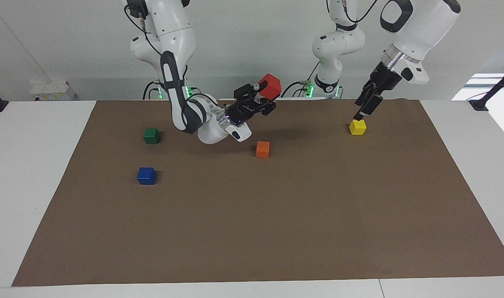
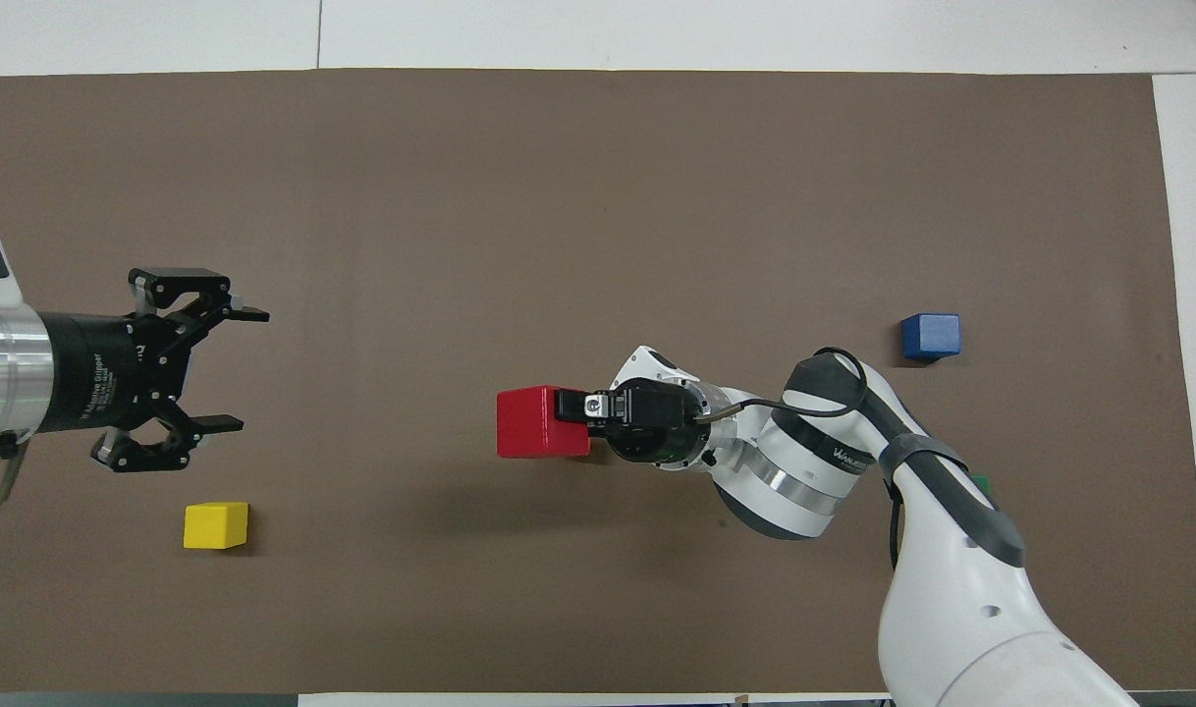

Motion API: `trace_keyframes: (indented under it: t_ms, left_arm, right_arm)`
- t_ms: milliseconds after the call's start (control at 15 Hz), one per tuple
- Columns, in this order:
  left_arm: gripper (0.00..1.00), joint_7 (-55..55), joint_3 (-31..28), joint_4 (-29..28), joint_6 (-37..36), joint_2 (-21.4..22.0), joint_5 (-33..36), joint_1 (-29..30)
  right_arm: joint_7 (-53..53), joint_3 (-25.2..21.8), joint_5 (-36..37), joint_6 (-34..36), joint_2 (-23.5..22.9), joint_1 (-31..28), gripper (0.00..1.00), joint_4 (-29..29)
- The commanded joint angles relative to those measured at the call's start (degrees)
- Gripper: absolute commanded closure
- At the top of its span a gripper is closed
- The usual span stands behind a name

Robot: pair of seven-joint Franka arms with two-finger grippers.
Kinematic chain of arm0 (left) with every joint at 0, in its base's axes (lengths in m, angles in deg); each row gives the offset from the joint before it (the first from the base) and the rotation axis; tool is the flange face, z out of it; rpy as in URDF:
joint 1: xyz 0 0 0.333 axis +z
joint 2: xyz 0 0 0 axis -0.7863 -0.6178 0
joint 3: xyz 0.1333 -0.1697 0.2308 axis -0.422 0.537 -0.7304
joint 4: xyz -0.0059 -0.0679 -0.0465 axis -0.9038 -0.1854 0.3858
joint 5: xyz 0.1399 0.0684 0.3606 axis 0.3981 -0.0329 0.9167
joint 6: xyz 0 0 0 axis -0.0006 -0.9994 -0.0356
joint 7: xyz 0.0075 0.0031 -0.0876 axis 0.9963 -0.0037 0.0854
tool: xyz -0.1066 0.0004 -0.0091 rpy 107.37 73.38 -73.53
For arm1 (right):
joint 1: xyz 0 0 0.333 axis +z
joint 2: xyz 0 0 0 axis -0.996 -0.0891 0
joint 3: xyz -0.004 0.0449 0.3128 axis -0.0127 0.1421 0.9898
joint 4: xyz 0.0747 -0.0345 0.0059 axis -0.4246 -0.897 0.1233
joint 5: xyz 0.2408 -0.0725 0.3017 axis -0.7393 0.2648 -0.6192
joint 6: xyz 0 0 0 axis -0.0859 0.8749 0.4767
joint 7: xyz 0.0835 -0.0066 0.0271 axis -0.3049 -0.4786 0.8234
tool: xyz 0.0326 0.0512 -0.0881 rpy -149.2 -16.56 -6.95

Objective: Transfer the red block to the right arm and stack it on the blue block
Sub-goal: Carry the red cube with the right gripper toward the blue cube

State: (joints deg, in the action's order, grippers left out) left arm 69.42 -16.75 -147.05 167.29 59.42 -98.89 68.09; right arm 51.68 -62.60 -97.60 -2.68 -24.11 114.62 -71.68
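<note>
Both grippers are up off the table. Right gripper (image 1: 263, 98) holds the red block (image 1: 270, 86) clamped between its fingertips, raised in the air over the brown mat (image 1: 277, 215), roughly above the orange block (image 1: 262, 149). Its white arm (image 1: 181, 74) bends down from the base and turns at the wrist so that the gripper points toward the left arm's end of the table, the red cube sticking out at its tip. In the overhead view the same cube (image 2: 542, 422) juts from the black fingers and hides the orange block underneath. Left gripper (image 1: 366, 103) hangs with its jaws spread wide and nothing between them, over the mat just by the yellow block (image 1: 357, 127), well apart from the red cube; from overhead its two splayed fingers (image 2: 215, 368) show clear brown mat between them.

On the mat lie four cubes of like size. The blue block (image 1: 146, 176) sits toward the right arm's end, with nothing on top of it. The green block (image 1: 151, 135) rests nearer the robots than the blue one, at that same end. The orange cube lies about mid-table, and the yellow one toward the left arm's end.
</note>
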Motion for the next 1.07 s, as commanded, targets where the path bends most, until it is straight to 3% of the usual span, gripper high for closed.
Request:
trace_keyframes:
  t_ms: [0, 200, 400, 533, 667, 867, 1000]
  left_arm:
    - [0.00, -15.3, 0.4, 2.0, -1.1, -1.0, 10.8, 1.8]
    - [0.00, -28.2, -1.1, 9.4, -6.1, -5.3, 14.7, 1.6]
    - [0.00, -32.2, -1.3, 26.1, -16.3, -17.4, 20.3, -0.8]
    - [0.00, -32.2, -5.6, 31.6, -18.6, -21.0, 21.1, -5.2]
    - [0.00, -33.5, -15.2, 32.9, -19.3, -21.7, 20.9, -14.0]
    - [0.00, -48.0, -16.6, 31.4, -23.0, -19.6, 20.4, -15.3]
    - [0.00, -50.0, -16.7, 28.1, -22.5, -17.8, 20.4, -15.6]
  right_arm:
    - [-5.2, 0.4, 1.3, -8.5, 6.1, -2.1, 1.00, -2.1]
    - [-13.2, 0.2, 5.8, -21.3, 12.0, -4.5, 1.00, -0.1]
    - [-20.5, 0.2, 15.7, -34.4, 15.6, -6.4, 1.00, 4.0]
    - [-24.9, 0.1, 25.1, -41.3, 17.6, -7.5, 1.00, 5.7]
    - [-29.8, 0.0, 36.1, -45.8, 19.3, -8.6, 1.00, 6.5]
    - [-36.9, -0.1, 57.9, -50.9, 20.7, -10.2, 1.00, 8.1]
    - [-40.6, -0.1, 70.6, -50.8, 20.7, -12.7, 1.00, 9.4]
